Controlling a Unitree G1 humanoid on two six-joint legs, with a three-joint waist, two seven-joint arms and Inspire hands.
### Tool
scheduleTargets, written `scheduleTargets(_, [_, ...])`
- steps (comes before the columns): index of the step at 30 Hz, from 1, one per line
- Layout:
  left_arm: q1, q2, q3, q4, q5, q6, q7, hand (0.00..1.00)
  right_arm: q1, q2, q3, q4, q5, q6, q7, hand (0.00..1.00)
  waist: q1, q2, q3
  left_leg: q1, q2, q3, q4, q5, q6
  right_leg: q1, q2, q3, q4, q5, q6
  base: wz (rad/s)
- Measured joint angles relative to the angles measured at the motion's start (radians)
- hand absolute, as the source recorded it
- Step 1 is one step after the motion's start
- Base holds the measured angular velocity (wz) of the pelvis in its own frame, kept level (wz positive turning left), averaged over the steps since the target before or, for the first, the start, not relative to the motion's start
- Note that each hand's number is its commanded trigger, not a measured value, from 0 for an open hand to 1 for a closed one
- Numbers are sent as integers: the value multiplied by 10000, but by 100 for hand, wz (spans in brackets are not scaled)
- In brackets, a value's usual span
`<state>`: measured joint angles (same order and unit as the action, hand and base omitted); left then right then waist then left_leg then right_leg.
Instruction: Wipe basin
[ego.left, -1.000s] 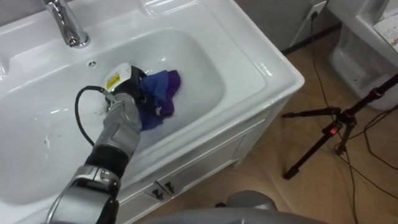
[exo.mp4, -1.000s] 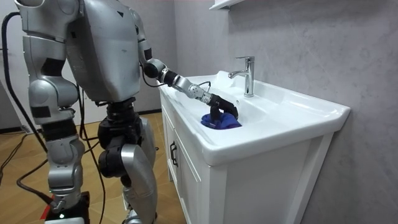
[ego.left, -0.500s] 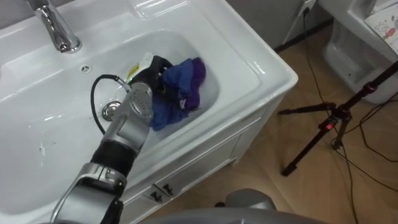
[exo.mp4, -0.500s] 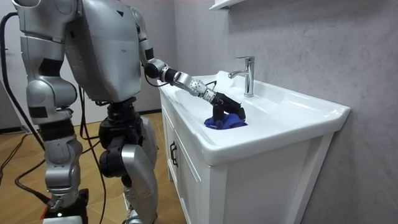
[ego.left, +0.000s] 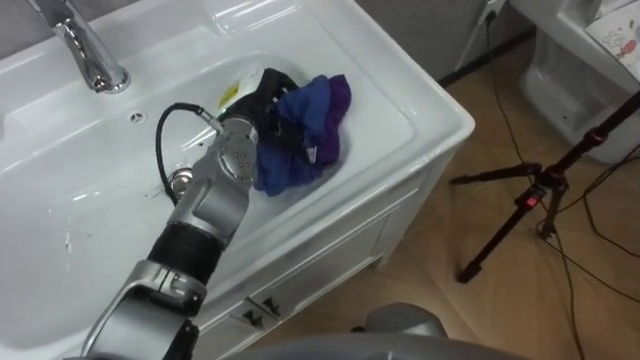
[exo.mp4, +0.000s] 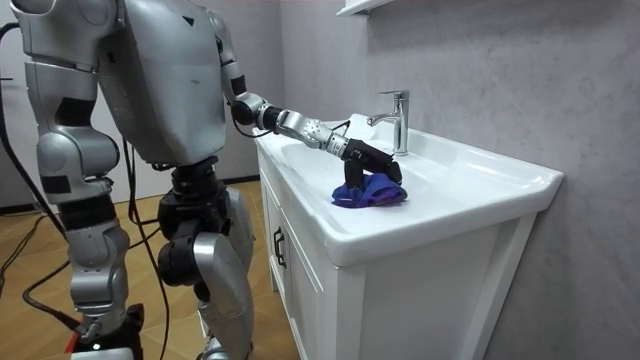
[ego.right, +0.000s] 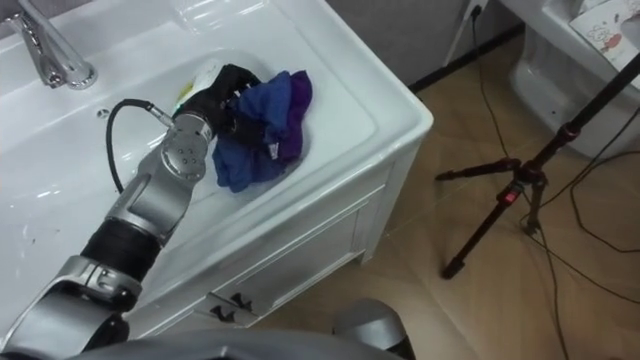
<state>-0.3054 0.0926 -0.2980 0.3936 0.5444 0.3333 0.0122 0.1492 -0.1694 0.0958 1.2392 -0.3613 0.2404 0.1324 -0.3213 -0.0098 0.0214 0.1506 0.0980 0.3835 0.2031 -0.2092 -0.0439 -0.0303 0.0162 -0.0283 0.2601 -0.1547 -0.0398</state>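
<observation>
Blue cloth (ego.left: 312, 128), clenched in the left hand (ego.left: 258, 96), sits in the basin (ego.left: 405, 100) farther from the tap (ego.left: 92, 55) than a second ago; the wipe seems to be reaching fresh surface.

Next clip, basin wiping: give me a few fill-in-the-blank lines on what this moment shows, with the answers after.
The robot's ___ hand grips a bunched cloth.
The cloth is mainly ___, with a purple part.
It lies ___ the white basin, to the right of the faucet.
A black ___ stands on the wooden floor.
Missing words: left; blue; inside; tripod.
</observation>
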Motion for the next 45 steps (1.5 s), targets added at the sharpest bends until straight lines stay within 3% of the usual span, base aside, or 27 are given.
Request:
scheduleTargets(6, [10, -4, 20, 569, 617, -375, 357, 100, 128, 7, 0, -27, 11, 1, -136, 0, 52, -85, 47, 175, 117, 73, 1, 0, -1, 183, 56, 18, -21, -7, -55, 0])
scheduleTargets(13, [270, 41, 515, 2130, 1803, -922, 1074, 100, 296, 4, -47, -155, -14, 9, -209, 0, 296, -98, 9, 252, 188, 304, 11, 14, -23, 169, 236, 242, 4, 28, -183, -10])
scheduleTargets(15, [725, 96, 913, 2592, 2139, -1140, 1512, 100, 395, 5, -244, -371, -2, 13, -258, 0, 444, -134, -84, 341, 236, 439, 28, 19, -34, 178, 306, 349, 107, -35, -260, -24])
scheduleTargets(17, [1028, 99, 1306, 2962, 2158, -1385, 1846, 100, 532, 4, -315, -415, -7, 19, -385, 0, 671, -169, -251, 388, 306, 502, 161, -3, -69, 260, 387, 502, 134, -64, -328, -27])
scheduleTargets(20, [1589, 96, 1840, 3170, 2396, -1536, 2237, 100, 635, -26, -649, -569, -54, 51, -616, 0, 856, -138, -292, 502, 398, 475, 328, -18, -92, 401, 457, 551, 138, -103, -411, -6])
scheduleTargets(23, [1943, 132, 2336, 3176, 2664, -1625, 2606, 100, 680, -24, -992, -903, -73, 99, -719, 0, 1010, -66, -273, 496, 490, 383, 330, -27, -113, 407, 563, 510, 146, -109, -513, 0])
scheduleTargets(28, [2077, 165, 2518, 3535, 3232, -1828, 3095, 100, 680, -127, -1195, -1151, -384, 94, -775, 0, 1366, 60, -290, 427, 516, 185, 357, 41, -227, 362, 600, 517, 248, -160, -616, 2])
scheduleTargets(31, [2365, 206, 3079, 3588, 3722, -2037, 3370, 100, 563, -182, -1351, -1228, -388, -12, -777, 0, 1513, 154, -301, 421, 531, 75, 341, 57, -253, 323, 642, 532, 350, -211, -684, -8])
scheduleTargets(38, [2735, 855, 3379, 3976, 4045, -2074, 4082, 100, 674, -222, -1406, -1109, -309, 1, -998, 0, 1852, 185, -336, 407, 558, -621, 350, 122, -352, 523, 693, 446, 310, -310, -817, 8])
scheduleTargets(45, [3057, 942, 4268, 4137, 4114, -2072, 4340, 100, 640, -353, -1937, -1171, -272, -24, -1078, 0, 1915, 378, -356, 415, 544, -885, 382, 144, -390, 559, 710, 498, 311, -316, -834, -3])
